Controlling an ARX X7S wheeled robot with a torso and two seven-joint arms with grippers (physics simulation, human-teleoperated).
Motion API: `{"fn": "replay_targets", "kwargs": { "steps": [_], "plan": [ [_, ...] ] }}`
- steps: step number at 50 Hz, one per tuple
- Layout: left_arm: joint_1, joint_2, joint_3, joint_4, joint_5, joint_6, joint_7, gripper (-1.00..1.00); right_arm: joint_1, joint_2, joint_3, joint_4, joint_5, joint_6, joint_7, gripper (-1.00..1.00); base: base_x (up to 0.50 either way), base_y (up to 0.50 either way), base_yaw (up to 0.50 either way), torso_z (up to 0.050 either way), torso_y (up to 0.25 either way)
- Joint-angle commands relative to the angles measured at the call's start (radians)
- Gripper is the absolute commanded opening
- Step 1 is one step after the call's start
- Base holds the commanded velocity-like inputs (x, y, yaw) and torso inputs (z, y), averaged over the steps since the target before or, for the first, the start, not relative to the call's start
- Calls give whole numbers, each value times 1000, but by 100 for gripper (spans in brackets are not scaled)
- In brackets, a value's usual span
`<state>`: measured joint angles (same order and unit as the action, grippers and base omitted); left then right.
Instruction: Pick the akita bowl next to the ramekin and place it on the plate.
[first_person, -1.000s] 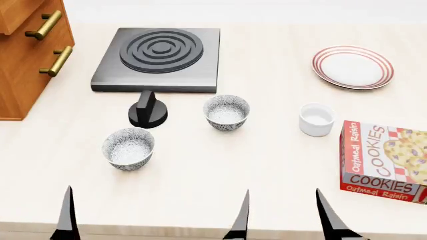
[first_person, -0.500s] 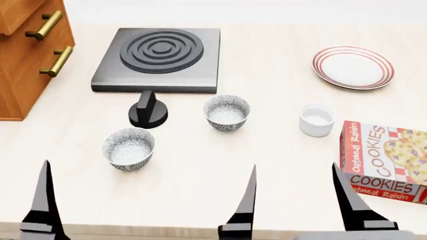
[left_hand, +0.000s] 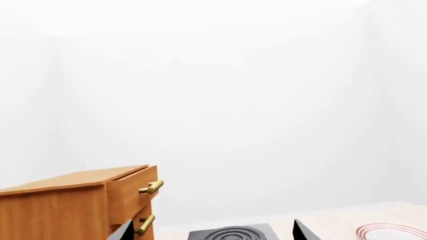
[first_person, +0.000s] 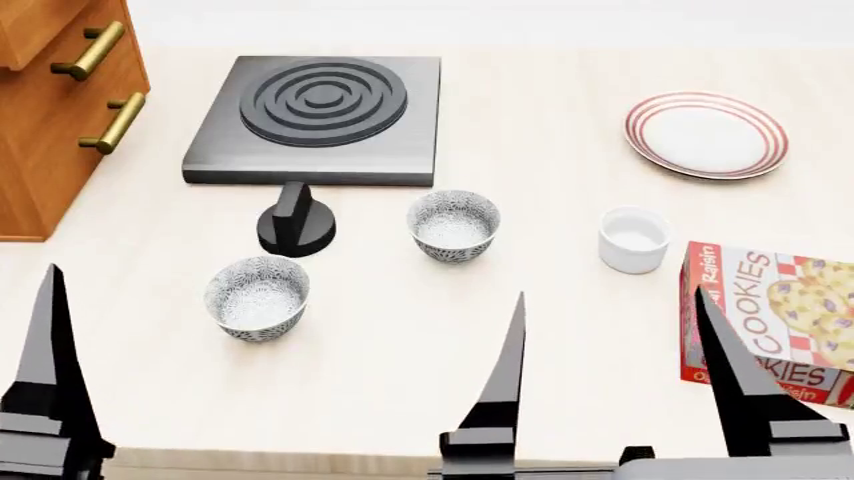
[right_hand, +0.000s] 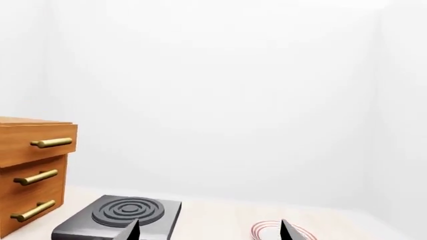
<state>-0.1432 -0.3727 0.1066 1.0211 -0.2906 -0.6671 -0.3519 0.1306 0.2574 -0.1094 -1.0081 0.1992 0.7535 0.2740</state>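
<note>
The akita bowl (first_person: 454, 225) is seen just left of the ramekin (first_person: 634, 239), with the plate (first_person: 706, 134) beyond it, while the right gripper (first_person: 614, 370) is held wide and the left gripper's (left_hand: 210, 231) jaws are likewise spread.

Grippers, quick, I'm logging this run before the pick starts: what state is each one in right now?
Left gripper: open, holding nothing.
Right gripper: open, holding nothing, fingers spread wide at the near edge of the table.
</note>
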Motion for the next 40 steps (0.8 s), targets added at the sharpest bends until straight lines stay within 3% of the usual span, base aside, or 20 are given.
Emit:
{"fn": "replay_targets", "kwargs": {
  "steps": [1, 5, 18, 40],
  "plan": [
    [-91, -246, 110, 25, -236, 65, -296, 100, 39, 76, -25, -38, 91, 24, 100, 100, 0, 0, 0, 0, 0],
    [-133, -350, 176, 25, -311, 131, -410, 100, 69, 176, -73, -38, 202, -8, 235, 100, 0, 0, 0, 0, 0],
    [-249, -528, 347, 24, -405, 274, -599, 100, 129, 363, -181, -38, 359, -127, 468, 100, 0, 0, 0, 0, 0],
    [-330, -619, 475, 17, -422, 371, -687, 100, 160, 465, -254, -26, 398, -238, 581, 100, 4, 0, 0, 0, 0]
  ]
}}
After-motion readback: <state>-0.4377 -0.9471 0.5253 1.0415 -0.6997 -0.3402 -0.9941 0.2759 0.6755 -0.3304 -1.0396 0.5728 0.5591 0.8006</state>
